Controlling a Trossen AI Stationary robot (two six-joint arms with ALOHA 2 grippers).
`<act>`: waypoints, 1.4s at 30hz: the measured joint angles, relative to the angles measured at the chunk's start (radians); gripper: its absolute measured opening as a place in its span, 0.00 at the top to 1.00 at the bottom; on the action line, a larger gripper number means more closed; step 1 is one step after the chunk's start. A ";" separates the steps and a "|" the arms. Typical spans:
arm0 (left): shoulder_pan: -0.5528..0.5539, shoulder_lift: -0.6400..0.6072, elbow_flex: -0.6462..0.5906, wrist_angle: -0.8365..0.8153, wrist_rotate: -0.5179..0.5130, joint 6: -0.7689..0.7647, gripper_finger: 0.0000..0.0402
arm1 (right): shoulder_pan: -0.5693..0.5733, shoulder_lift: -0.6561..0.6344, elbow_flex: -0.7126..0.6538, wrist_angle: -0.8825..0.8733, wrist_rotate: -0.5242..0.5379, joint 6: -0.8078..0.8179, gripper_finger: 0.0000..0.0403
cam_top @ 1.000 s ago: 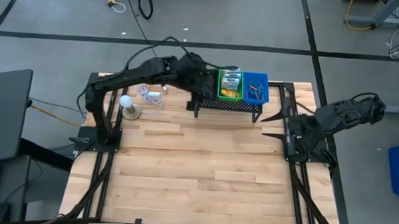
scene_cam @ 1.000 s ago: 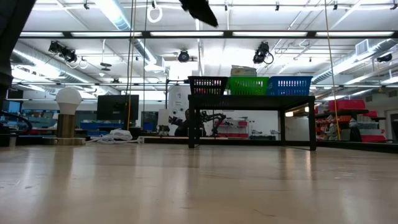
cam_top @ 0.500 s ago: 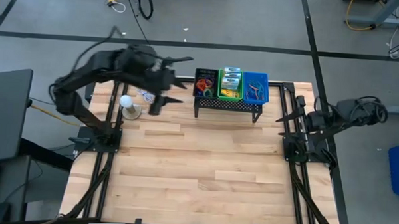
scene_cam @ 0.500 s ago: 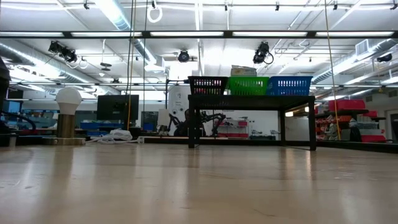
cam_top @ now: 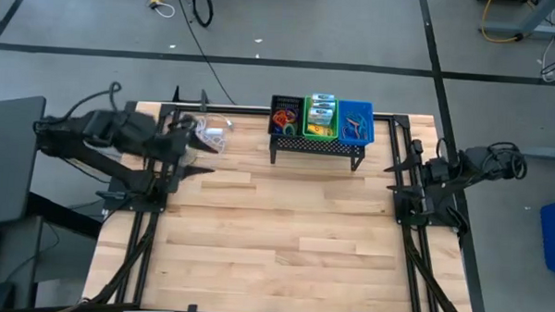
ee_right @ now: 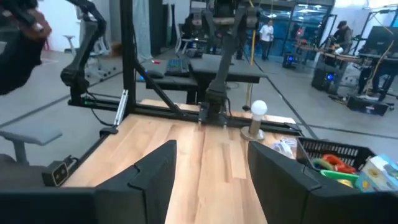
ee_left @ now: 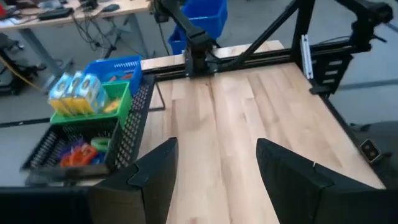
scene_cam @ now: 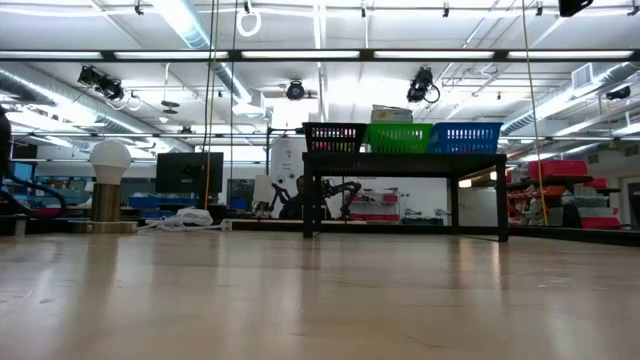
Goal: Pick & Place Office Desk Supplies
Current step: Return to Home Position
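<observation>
- Two grippers hang over the side edges of the wooden tabletop (cam_top: 284, 240), both in its far half. The left gripper (ee_left: 216, 152) is at the left edge and the right gripper (ee_right: 211, 152) at the right edge, each pointing inward across the boards.
- In each wrist view that arm's two dark fingers (ee_left: 155, 180) are spread well apart with only bare wood showing between them. Both jaws are released and carry nothing.
- Just beyond the left gripper, toward the far left corner, lies a white coiled cable (cam_top: 213, 135).
- A white ball (scene_cam: 110, 155) on a small stand is near the cable. It shows in the low view and the right wrist view, but the left arm covers it from above.
- At the far edge, a little right of the middle, stands a low black mesh shelf (scene_cam: 405, 163) on legs, well apart from both grippers.
- On top of the shelf three small bins sit close side by side: a black bin (scene_cam: 333, 138) toward the left arm, a green bin (scene_cam: 400, 138) in the middle, and a blue bin (scene_cam: 465, 138) toward the right arm.
- The white-and-blue boxes (ee_left: 78, 93) stand packed in the green bin, and their tops show above its rim in the low view.
- The loops (cam_top: 282, 119), orange, red and green, lie tangled in the black bin. A few more thin ones show in the blue bin.
- Beyond the table, the right wrist view shows a workshop with desks and some people (ee_right: 267, 30) standing far off.
</observation>
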 joint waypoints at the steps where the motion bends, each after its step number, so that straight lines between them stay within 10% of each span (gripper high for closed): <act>1: -0.024 -0.041 -0.061 0.031 -0.028 -0.019 0.44 | 0.000 -0.003 -0.011 0.013 -0.001 0.000 0.48; 12: -0.244 -0.378 -0.616 0.349 -0.145 -0.122 0.44 | 0.000 -0.009 -0.110 0.085 -0.052 0.079 0.48; 20: -0.337 -0.529 -0.917 0.587 -0.040 -0.098 0.44 | 0.000 -0.099 -0.180 0.097 -0.091 0.067 0.48; 36: -0.364 -0.772 -1.191 0.772 0.052 -0.030 0.44 | 0.000 -0.261 -0.496 0.465 -0.166 0.124 0.48; 42: -0.364 -0.781 -1.220 0.784 -0.084 -0.080 0.44 | 0.000 -0.261 -0.633 0.704 -0.034 0.173 0.48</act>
